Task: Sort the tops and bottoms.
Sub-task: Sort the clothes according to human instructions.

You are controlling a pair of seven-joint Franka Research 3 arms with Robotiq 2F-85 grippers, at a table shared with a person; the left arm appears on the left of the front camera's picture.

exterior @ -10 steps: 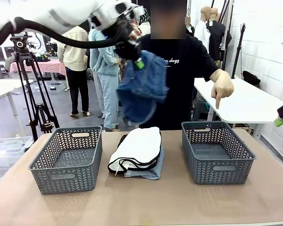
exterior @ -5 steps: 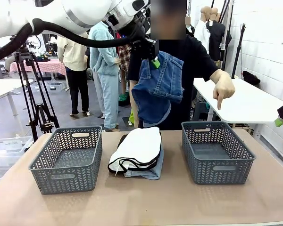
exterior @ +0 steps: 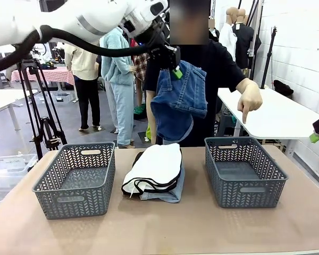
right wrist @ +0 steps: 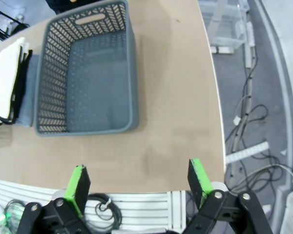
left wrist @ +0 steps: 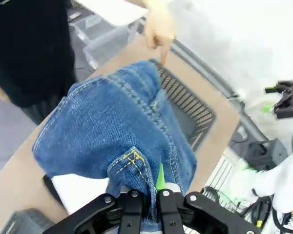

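A: Materials first, quick.

B: Dark blue denim bottoms [exterior: 178, 101] are heavy twill with yellow-orange topstitching and a thick seam (the stitching reads best in the left wrist view). They hang bunched and crumpled, high above the bench [exterior: 165, 228], in front of the person's black shirt and right of centre. On the bench, two grey plastic baskets with herringbone cut-out walls and slot handles: left basket [exterior: 69, 187] and right basket [exterior: 243, 188]. Between them sits a folded pile. A soft white top [exterior: 158, 163] with black edging is uppermost, and pale denim bottoms [exterior: 169, 194] lie flat under it with their near edge sticking out.

A: Claws?

B: Left claw [exterior: 175, 70] is pinched tight on a seam fold of the dark denim, fingers nearly together with cloth between the green pads. The garment dangles from that one grip. Right claw [right wrist: 138, 170] is spread wide and holds nothing. It hangs over the near right corner of the bench, apart from the right basket.

A: Person?

B: One hand [exterior: 250, 101] has its index finger pointing straight down above the far rim of the right basket, not touching it.
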